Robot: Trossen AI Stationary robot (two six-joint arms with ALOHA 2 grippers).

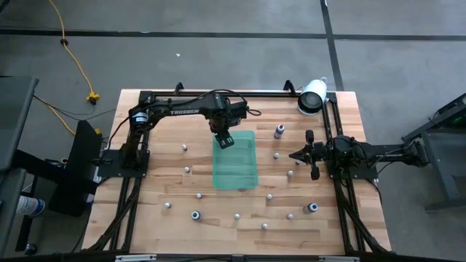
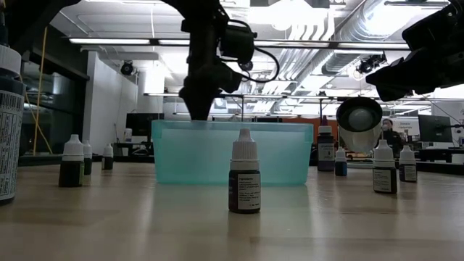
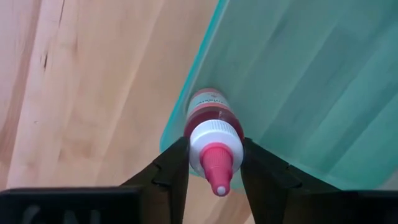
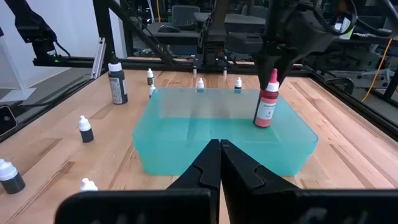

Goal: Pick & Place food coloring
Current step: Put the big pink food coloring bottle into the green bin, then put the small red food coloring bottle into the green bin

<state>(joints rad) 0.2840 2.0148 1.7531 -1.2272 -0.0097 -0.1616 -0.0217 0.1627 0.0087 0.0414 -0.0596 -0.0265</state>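
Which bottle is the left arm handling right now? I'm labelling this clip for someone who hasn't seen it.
Find the translucent green tray in the middle of the wooden table. In the tray's corner, under the left gripper, stands a red bottle with a white collar and pink tip. It is the only bottle between gripper fingers; the others stand scattered on the table outside the tray.

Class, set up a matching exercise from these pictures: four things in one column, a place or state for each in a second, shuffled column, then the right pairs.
1. red bottle
2. left gripper
3. right gripper
4. green tray

A. shut, holding nothing
B. mid-table, between the arms
C. around the bottle's neck
D. standing in the tray's corner

Pairs: 1-D, 2-C, 3-A, 4-B
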